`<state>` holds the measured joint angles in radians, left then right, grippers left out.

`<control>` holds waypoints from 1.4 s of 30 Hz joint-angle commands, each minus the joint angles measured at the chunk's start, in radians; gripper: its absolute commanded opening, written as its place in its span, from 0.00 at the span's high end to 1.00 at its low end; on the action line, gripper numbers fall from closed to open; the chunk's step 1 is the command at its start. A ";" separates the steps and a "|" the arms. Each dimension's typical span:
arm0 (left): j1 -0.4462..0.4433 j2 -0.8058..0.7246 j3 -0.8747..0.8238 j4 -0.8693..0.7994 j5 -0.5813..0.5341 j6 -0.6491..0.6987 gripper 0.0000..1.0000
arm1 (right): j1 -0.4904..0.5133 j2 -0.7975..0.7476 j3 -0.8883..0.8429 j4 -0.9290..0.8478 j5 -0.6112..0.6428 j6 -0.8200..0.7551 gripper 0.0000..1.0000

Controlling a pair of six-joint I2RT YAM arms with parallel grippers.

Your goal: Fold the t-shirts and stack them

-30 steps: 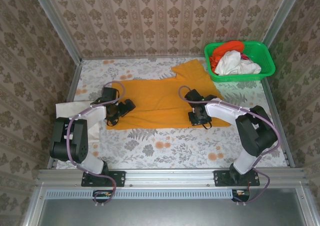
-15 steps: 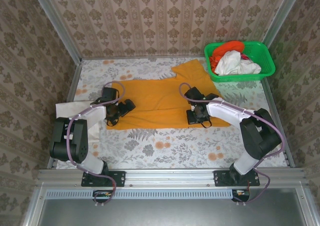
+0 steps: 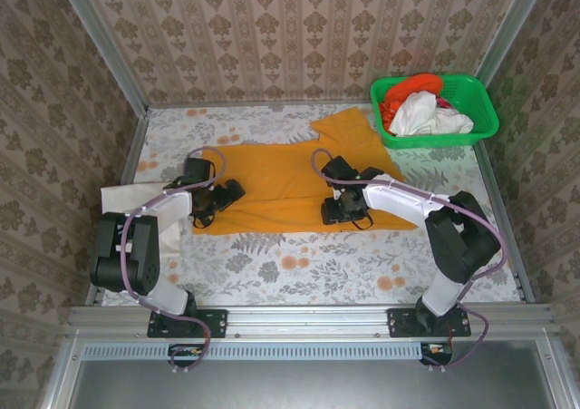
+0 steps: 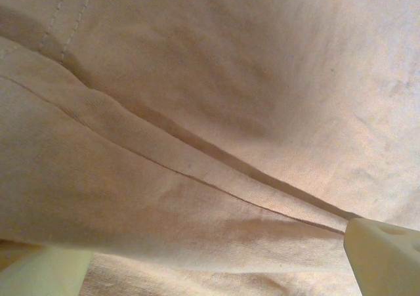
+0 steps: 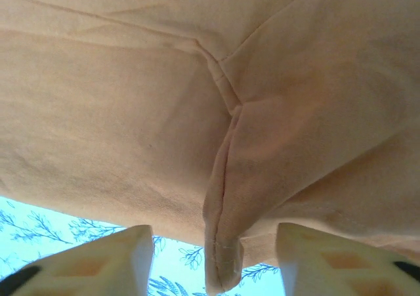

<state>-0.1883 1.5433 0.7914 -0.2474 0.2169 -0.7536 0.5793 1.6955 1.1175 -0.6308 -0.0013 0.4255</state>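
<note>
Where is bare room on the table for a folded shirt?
The widest bare strip of table runs between the near edge of the orange t-shirt and the arm bases. A smaller patch lies far left, between t-shirt and back wall. Crowded: the middle, and the far right corner with the green basket.

Quick tally: one shirt can be counted for sure, one orange shirt. One folded white cloth is seen too. One basket, one table. Two arms are counted, left arm and right arm, with one gripper each: left gripper, right gripper.
</note>
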 commanded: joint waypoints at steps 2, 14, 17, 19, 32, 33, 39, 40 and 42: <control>-0.004 -0.036 0.009 -0.028 -0.015 0.047 0.00 | -0.058 -0.069 -0.008 0.071 0.042 0.050 0.34; -0.036 0.077 0.061 0.083 -0.042 -0.008 0.00 | -0.319 0.116 -0.045 0.260 -0.116 0.218 0.31; -0.044 0.068 -0.004 0.090 -0.045 -0.032 0.00 | -0.339 0.074 -0.120 0.243 -0.114 0.222 0.31; -0.053 0.041 -0.053 0.076 -0.064 -0.038 0.00 | -0.339 0.034 -0.176 0.224 -0.116 0.222 0.31; -0.139 -0.195 -0.244 -0.098 -0.103 -0.124 0.00 | -0.339 -0.266 -0.448 0.128 -0.159 0.315 0.31; -0.138 -0.211 -0.238 -0.105 -0.105 -0.122 0.00 | -0.339 -0.279 -0.440 0.122 -0.157 0.303 0.31; -0.128 -0.243 -0.068 -0.170 -0.158 -0.044 0.00 | -0.342 -0.297 -0.299 0.136 -0.130 0.203 0.28; -0.120 -0.238 -0.035 -0.168 -0.164 -0.029 0.00 | -0.344 -0.296 -0.271 0.148 -0.119 0.187 0.28; -0.089 -0.199 0.045 -0.155 -0.166 0.011 0.00 | -0.351 -0.286 -0.207 0.169 -0.094 0.160 0.27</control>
<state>-0.3107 1.3235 0.7277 -0.3820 0.0975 -0.8108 0.2398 1.4200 0.8139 -0.4770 -0.1493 0.6483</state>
